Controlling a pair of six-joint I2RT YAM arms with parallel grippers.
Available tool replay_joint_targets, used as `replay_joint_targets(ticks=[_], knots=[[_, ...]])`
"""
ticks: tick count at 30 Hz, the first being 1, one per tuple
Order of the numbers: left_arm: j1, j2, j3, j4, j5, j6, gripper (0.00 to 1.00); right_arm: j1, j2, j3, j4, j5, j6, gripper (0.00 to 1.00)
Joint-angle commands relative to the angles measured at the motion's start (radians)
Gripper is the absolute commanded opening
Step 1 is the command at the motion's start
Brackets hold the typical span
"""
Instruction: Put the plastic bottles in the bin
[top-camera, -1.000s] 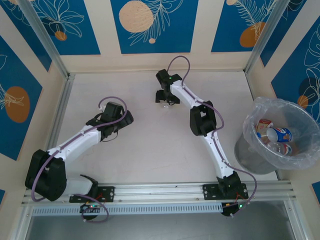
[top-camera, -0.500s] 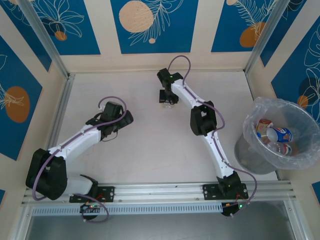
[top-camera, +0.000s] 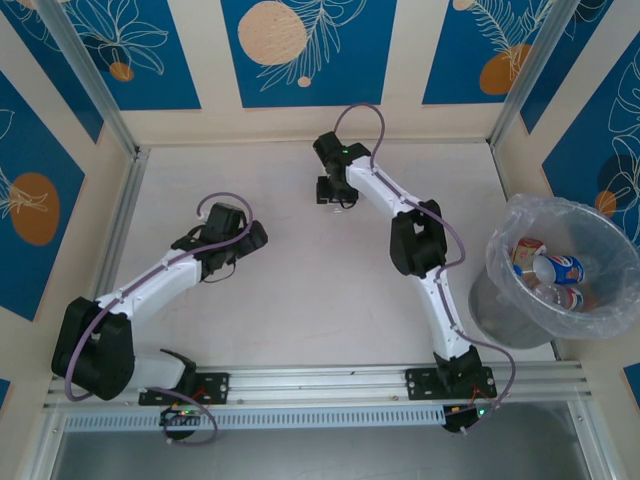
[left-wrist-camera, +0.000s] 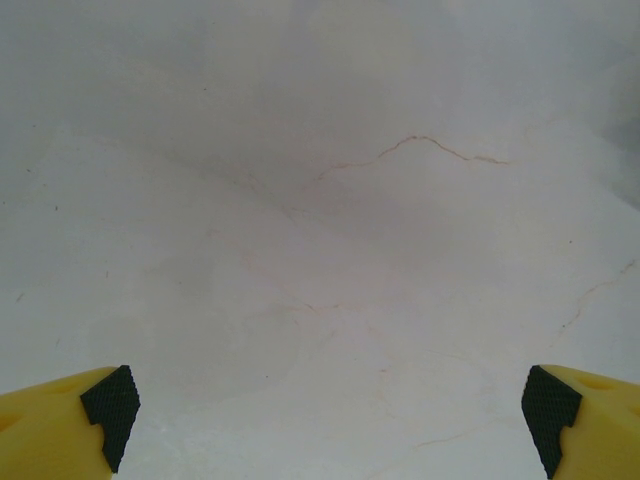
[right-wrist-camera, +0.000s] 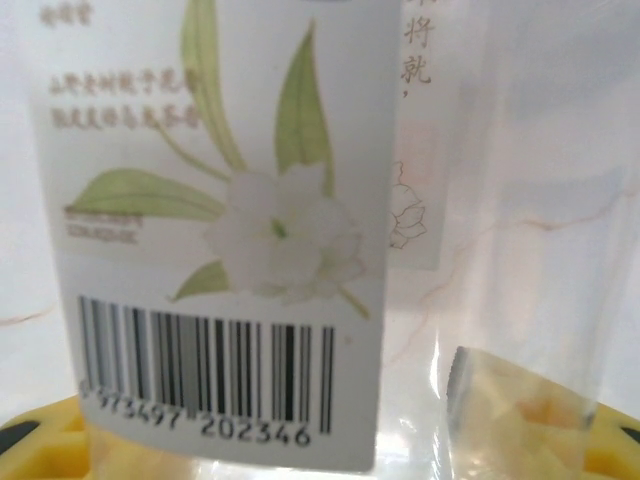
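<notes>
The bin (top-camera: 497, 262) stands at the near right of the surface (top-camera: 290, 300), right beside the right arm, with several bottles (top-camera: 548, 272) lying inside it. At the far middle, the right hand (top-camera: 335, 193) sits around a single bottle (right-wrist-camera: 230, 230). The left hand (left-wrist-camera: 330, 403) hangs nearer and further left, over bare surface.

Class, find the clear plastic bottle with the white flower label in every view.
Right wrist: flower-labelled clear plastic bottle close up, gripped by the right claw.
Top external: under that claw, far table centre.
Left wrist: pale veined tabletop ahead of the open left claw.
Shared landmark: that tabletop.
</notes>
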Motion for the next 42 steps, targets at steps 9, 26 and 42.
replay_joint_targets(ticks=[9, 26, 42], knots=[[0.014, -0.067, -0.031, 0.085, 0.085, 0.051, 1.0, 0.032, -0.363, -0.316, 0.204, 0.012, -0.035, 0.4], [0.012, -0.026, -0.036, 0.229, 0.217, 0.048, 1.0, -0.018, -0.965, -0.725, 0.327, -0.049, -0.052, 0.37], [-0.106, 0.001, 0.01, 0.47, 0.439, 0.231, 1.0, -0.22, -1.326, -0.78, 0.138, 0.02, -0.114, 0.37]])
